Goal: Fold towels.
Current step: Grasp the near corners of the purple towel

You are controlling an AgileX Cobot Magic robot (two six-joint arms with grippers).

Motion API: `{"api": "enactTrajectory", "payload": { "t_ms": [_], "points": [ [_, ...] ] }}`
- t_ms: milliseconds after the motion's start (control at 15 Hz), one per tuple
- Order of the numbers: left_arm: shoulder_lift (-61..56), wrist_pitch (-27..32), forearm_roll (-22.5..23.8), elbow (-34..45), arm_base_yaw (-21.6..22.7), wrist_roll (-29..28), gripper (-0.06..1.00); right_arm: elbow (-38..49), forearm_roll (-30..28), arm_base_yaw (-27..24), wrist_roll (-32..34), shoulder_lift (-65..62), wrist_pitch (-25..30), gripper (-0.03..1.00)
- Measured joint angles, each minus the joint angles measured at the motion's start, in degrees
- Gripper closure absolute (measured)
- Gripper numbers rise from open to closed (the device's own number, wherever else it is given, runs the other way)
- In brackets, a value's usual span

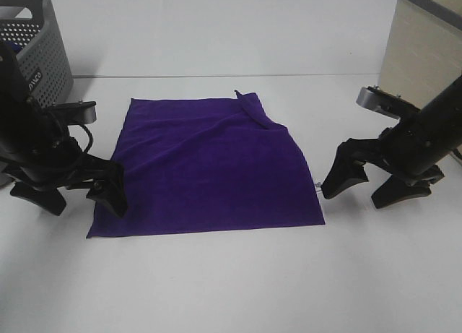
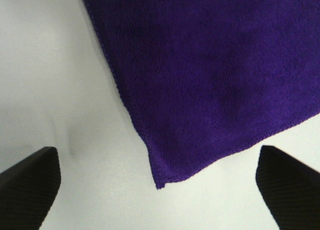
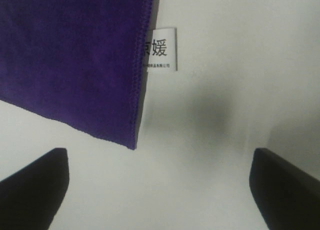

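Surface: white tabletop [image 1: 216, 290]; grey perforated plastic basket [image 1: 36, 51] at the far left.
Towel: deep purple square cloth towel [image 1: 209, 174] lies spread mid-table, one far corner flipped over, small white printed tag [image 3: 162, 49] on its right edge.
Left gripper [image 1: 79, 203]: jaws apart, low at the near-left corner, empty.
Right gripper [image 1: 359, 196]: jaws apart, just beside the near-right corner, empty.
Reading: both look staged to pinch the near corners; fold not yet begun.

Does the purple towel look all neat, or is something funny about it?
Mostly neat, not quite. The towel lies spread out, but its far right corner is flipped over onto itself, and a soft crease runs from there across the cloth. Nothing looks torn or spilled.
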Motion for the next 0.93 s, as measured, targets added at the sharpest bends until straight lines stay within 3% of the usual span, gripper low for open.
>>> {"api": "enactTrajectory", "payload": {
  "t_ms": [333,467,933],
  "points": [
    [0.4,-0.9,-1.1,0.0,0.0,-0.2,-0.04,-5.6,-10.1,5.4,15.6,4.7,-2.2,0.02],
    [0.7,-0.9,-1.1,-0.1,0.0,-0.1,-0.04,-6.0,-10.8,5.6,19.7,5.1,-2.5,0.03],
    [4.4,3.1,-6.1,-1.3,3.3,4.4,-0.04,-6.0,-10.7,5.6,19.4,5.1,-2.8,0.03]
  ]
}}
